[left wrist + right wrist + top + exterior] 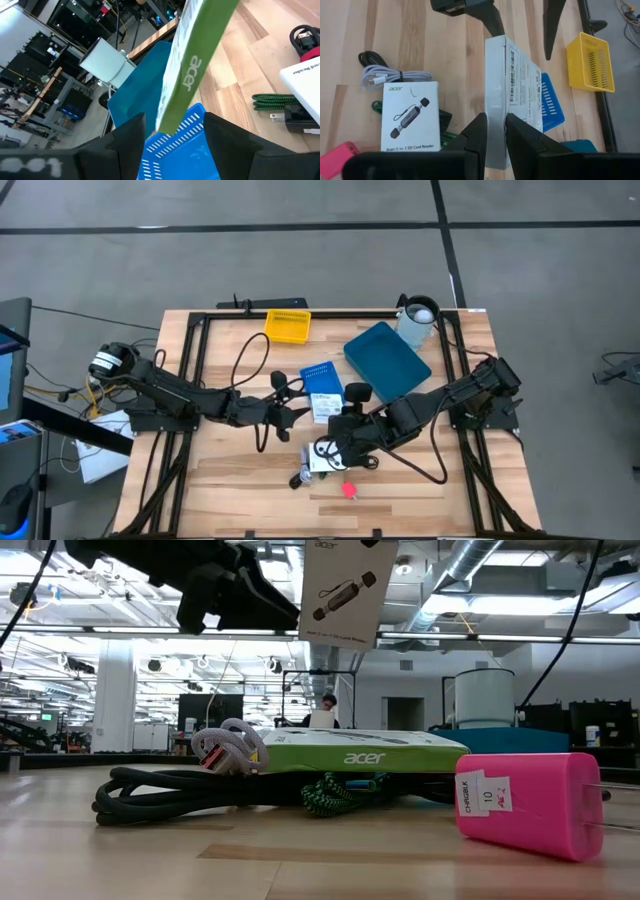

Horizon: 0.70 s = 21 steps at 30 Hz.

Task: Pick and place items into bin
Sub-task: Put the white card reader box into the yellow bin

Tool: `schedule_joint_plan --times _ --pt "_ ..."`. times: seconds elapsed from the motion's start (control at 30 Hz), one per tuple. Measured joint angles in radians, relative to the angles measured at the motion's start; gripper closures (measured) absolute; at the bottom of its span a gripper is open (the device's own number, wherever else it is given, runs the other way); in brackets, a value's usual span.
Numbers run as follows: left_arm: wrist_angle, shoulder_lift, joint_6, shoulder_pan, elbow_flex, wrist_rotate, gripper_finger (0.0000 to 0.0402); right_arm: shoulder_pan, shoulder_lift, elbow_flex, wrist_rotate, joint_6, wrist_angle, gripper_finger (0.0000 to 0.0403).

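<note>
Flat white-and-green cardboard box [512, 75] held on edge by the blue slotted plastic basket [551, 105].
Right gripper [495, 125] pinches its thin edge; left gripper [175, 135] straddles it, grip unclear. Centre over the basket before releasing.

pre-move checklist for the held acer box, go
1. Right claw shut on the white acer box: ok.
2. Box lifted off the table: ok.
3. Left claw clear of the box: not ok, its open fingers straddle it.
4. Drop target known: cannot tell, blue basket and teal container are both close.
5. Table cleared: not ok, second acer packet and pink charger lie loose.
</note>
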Motion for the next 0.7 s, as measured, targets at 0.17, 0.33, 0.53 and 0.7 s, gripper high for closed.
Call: schedule_joint_plan --times 0.17,0.33,0.53,0.7 --pt "-0.003 0.000 -0.010 -0.001 0.000 0.009 0.0209 0.006 0.000 0.000 0.003 0.004 0.007 0.0349" --pt "0.002 0.000 -0.010 -0.001 -0.001 0.012 0.0209 0.006 0.000 0.000 0.001 -0.006 0.027 0.0349" --pt "0.033 0.000 0.007 -0.001 -0.001 0.013 0.0209 0.006 0.000 0.000 -0.013 -0.013 0.037 0.0349" --pt "0.060 0.000 0.020 -0.001 -0.001 0.031 0.0209 0.006 0.000 0.000 -0.015 -0.053 0.089 0.0349"
